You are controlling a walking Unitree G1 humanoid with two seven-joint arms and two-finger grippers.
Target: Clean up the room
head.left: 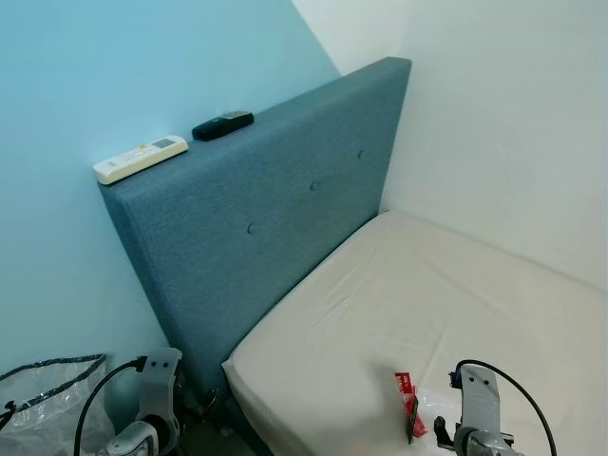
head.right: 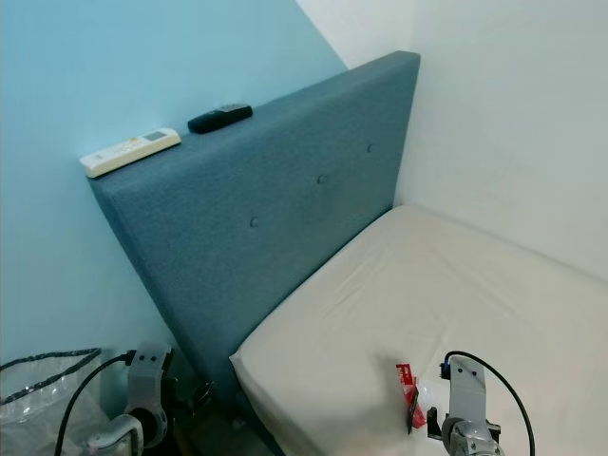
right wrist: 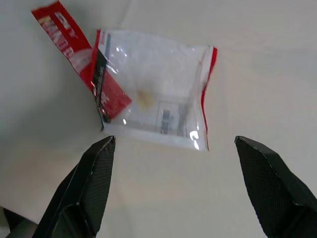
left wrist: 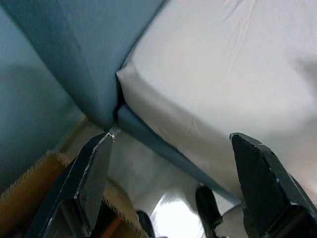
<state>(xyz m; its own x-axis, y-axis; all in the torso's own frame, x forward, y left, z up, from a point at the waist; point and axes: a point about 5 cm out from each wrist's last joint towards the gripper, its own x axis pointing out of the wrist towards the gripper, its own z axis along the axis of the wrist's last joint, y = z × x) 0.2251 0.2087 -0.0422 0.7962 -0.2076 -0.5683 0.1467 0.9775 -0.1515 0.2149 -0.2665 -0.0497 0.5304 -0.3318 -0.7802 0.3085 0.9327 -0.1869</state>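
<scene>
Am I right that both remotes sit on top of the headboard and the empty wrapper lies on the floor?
Not quite. The remotes, white and black, do sit on the headboard, but the right wrist view shows the wrapper lying on the mattress.

A bed with a cream sheet [head.left: 418, 313] sits in a corner. Its blue headboard [head.left: 275, 199] leans on a light blue wall [head.left: 85, 76]. The other wall [head.left: 503, 114] looks white. The floor [left wrist: 148, 173] seems shiny.

Head cameras look down from above at the bed [head.left: 427, 313] and headboard [head.left: 275, 190]. Left wrist camera faces the bed's corner; right wrist camera looks closely down at the mattress.
</scene>
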